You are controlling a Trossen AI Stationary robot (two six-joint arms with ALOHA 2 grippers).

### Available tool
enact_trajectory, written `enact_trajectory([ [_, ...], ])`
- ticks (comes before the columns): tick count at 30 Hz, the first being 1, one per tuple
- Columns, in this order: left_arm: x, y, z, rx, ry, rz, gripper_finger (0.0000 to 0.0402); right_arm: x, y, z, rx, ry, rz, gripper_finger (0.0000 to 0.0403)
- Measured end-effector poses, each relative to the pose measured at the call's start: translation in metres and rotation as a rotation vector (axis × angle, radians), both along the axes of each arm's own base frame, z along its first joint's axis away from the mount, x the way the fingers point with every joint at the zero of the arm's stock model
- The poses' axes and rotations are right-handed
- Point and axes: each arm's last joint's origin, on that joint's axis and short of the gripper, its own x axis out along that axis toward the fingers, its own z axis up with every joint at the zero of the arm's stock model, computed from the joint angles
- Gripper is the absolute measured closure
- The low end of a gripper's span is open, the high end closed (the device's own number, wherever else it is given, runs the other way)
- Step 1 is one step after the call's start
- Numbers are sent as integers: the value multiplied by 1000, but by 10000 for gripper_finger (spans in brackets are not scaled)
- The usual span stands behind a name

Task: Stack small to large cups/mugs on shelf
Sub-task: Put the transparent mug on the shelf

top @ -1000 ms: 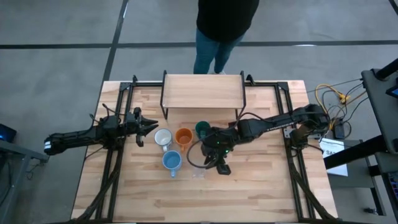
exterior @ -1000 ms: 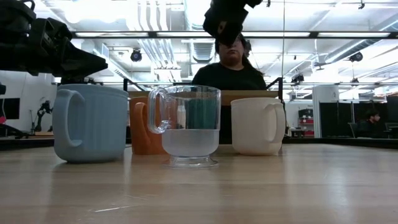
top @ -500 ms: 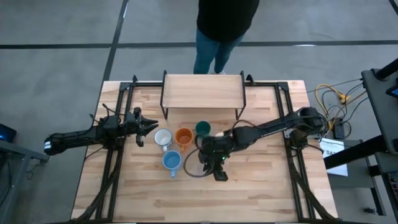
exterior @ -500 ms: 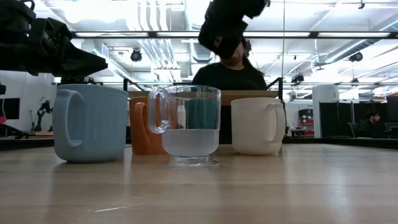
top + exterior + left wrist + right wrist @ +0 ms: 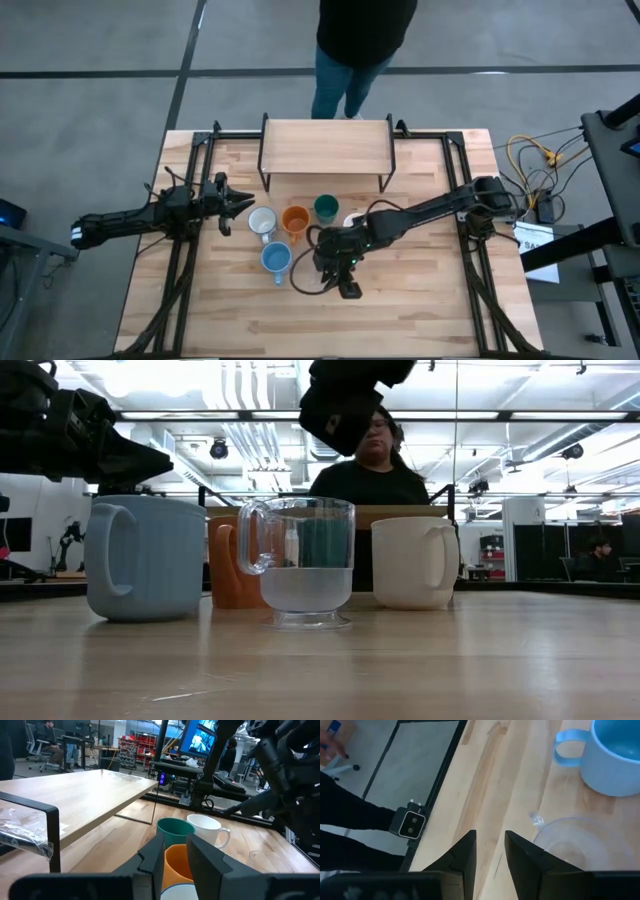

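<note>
Five mugs and a glass stand on their bases near the table's middle, in front of the shelf (image 5: 325, 147): a white mug (image 5: 262, 221), an orange mug (image 5: 296, 218), a dark green cup (image 5: 325, 207), a light blue mug (image 5: 276, 258), a second white mug (image 5: 415, 560) and a clear glass (image 5: 305, 565). My right gripper (image 5: 490, 855) hangs open above the table, pointing down, just beside the glass (image 5: 575, 845) and near the blue mug (image 5: 615, 760). My left gripper (image 5: 236, 203) waits open, left of the white mug, facing the orange mug (image 5: 177, 865).
A person (image 5: 360, 40) stands beyond the table's far edge, behind the shelf (image 5: 75, 795). Black frame rails (image 5: 185, 260) run along both sides of the table. Bare wood lies near the front edge (image 5: 330, 330). A small camera unit (image 5: 410, 825) sits at the near edge.
My right gripper has moved toward the table's near edge and to the left, staying close to the clear glass. The cups and my left arm have stayed still.
</note>
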Motion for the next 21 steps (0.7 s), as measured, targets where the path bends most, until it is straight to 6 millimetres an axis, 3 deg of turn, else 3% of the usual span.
enact_trajectory([
  [9,0,0,0,0,0,0,333,5,1,-20,-18,51,6,307],
  [21,0,0,0,0,0,0,333,8,-6,-21,-29,40,4,307],
])
